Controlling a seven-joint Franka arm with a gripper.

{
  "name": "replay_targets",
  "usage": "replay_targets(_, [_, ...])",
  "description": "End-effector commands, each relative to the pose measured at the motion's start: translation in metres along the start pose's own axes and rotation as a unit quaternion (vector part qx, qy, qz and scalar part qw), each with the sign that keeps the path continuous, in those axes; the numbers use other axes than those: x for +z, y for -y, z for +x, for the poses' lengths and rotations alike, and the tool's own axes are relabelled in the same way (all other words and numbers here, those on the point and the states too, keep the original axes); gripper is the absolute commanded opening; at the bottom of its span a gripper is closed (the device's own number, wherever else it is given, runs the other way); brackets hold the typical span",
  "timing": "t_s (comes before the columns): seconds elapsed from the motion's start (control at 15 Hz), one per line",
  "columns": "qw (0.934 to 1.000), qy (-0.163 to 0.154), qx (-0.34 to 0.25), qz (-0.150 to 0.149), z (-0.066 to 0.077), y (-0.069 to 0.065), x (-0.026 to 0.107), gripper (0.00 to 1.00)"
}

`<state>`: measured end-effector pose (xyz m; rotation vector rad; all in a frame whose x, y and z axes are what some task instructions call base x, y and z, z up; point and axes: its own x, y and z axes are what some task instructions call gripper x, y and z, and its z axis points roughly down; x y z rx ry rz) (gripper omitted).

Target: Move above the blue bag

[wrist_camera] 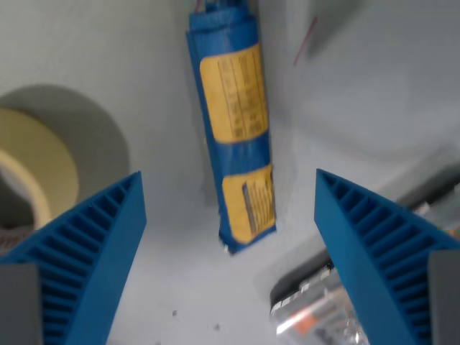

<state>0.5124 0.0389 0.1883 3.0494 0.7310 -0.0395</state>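
While we are hanging over the pale table (374, 93), our gripper (230, 215) is standing with its ribbed blue fingers (93, 251) spread wide and nothing between them.

Through the wrist view we are seeing the blue bag (236, 129) lying flat and long, running from the top edge down to the gap between the fingers, its yellow labels facing up; we are judging it nearly centred, so the open stance suits hovering above it; a tape roll (39, 169) is sitting at the wrist view's left, well apart from the bag; a clear plastic wrapper (316, 316) is lying at the lower right, near the right finger.
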Motion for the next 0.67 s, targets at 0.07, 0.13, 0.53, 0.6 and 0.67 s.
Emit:
replay_targets(0.07, [0.9984,0.009,-0.051,-0.019,0.009,-0.001,0.01,1.0])
replay_targets(0.13, [0.9985,0.01,-0.05,-0.019,0.01,-0.002,0.014,1.0])
replay_targets(0.53, [0.999,0.012,-0.04,-0.018,0.014,-0.003,0.025,1.0])
replay_targets(0.6, [0.9991,0.013,-0.037,-0.018,0.014,-0.003,0.026,1.0])
replay_targets(0.67, [0.9991,0.013,-0.035,-0.018,0.014,-0.003,0.026,1.0])
